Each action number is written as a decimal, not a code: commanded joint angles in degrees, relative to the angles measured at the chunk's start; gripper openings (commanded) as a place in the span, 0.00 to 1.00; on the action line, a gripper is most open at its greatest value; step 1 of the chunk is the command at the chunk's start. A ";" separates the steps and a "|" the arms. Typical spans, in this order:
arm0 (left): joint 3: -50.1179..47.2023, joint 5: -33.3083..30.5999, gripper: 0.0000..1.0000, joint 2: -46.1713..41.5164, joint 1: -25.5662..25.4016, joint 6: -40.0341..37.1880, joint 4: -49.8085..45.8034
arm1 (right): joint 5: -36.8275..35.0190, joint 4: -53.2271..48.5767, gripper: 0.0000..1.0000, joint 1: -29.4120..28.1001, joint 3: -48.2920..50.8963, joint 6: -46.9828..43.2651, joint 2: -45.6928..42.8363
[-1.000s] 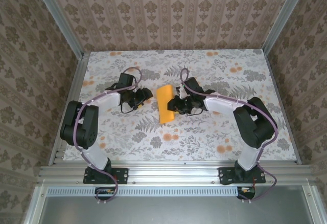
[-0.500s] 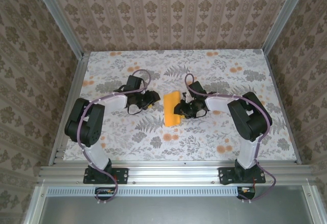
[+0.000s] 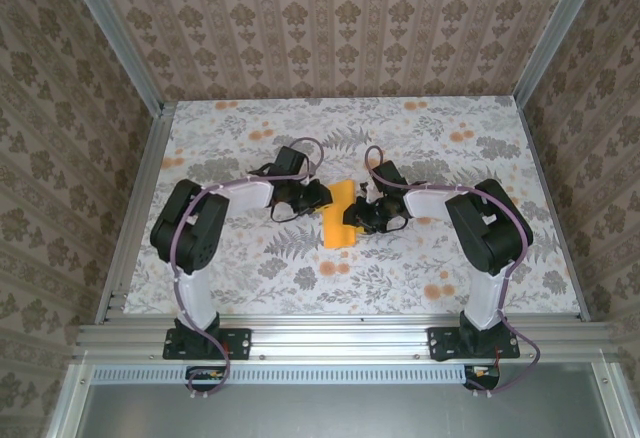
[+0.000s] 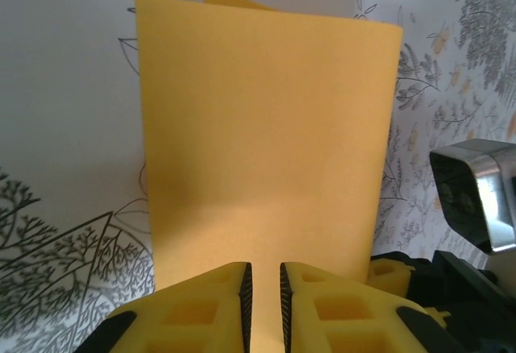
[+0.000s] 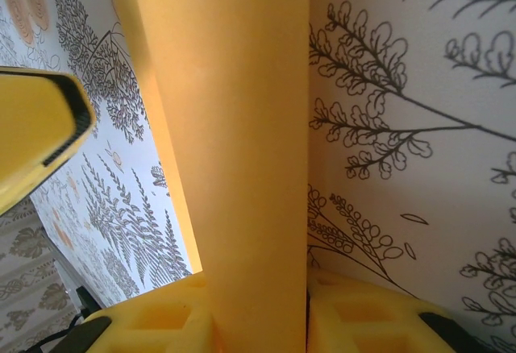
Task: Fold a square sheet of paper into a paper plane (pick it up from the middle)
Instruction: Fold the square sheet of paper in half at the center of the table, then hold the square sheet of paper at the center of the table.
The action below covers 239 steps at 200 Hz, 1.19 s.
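The square sheet of paper [image 3: 337,223], plain orange and folded to a narrow rectangle, is at the table's middle between both grippers. My right gripper [image 3: 352,215] is shut on it; in the right wrist view the paper [image 5: 242,127] rises as a tall strip from between the jaws of that gripper [image 5: 258,317]. My left gripper [image 3: 319,196] is at the paper's left side. In the left wrist view the paper [image 4: 266,127] faces the camera, its near edge hidden behind the left gripper [image 4: 264,292], whose jaws stand a narrow gap apart with orange showing through.
The flower-printed tablecloth [image 3: 400,268] covers the table. Aluminium rails [image 3: 135,213] run along its sides and patterned walls close it in. The right arm's wrist camera housing [image 4: 476,192] sits close beside the paper. One of the left fingers [image 5: 40,127] shows left of the strip.
The left arm has swung right up to the paper and its jaws have narrowed from wide to a slit. The right gripper with the paper has shifted slightly right and stayed closed.
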<state>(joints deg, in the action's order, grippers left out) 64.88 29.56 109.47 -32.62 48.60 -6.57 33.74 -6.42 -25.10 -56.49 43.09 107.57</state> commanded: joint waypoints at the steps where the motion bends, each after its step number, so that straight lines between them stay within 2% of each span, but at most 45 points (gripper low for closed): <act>1: 2.88 -0.37 0.18 1.97 -0.98 -2.76 -4.69 | 0.11 -1.12 0.29 0.49 0.82 -0.24 0.71; 62: 5.41 -0.42 0.10 5.73 -1.48 -3.92 -9.75 | 1.24 -2.49 0.35 0.49 -0.67 0.58 -0.52; 88: 6.36 -0.56 0.09 7.25 -1.48 -4.54 -12.15 | 0.93 -3.65 0.44 0.47 -0.91 0.00 -2.67; 120: 6.96 -0.49 0.09 8.08 -1.48 -5.34 -13.44 | -5.16 -8.54 0.52 0.43 -1.92 -2.59 -5.26; 173: 8.84 0.13 0.09 8.32 -1.66 -5.55 -14.06 | -18.58 -18.10 0.53 -1.51 -7.86 -8.46 -5.63; 239: 11.32 0.23 0.09 9.37 -1.92 -4.98 -14.70 | -20.54 -18.39 0.47 -4.16 -13.50 -9.77 0.09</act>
<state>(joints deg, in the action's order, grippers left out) 75.20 29.80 117.56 -34.15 44.53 -18.85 16.08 -21.96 -28.84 -67.66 34.63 105.27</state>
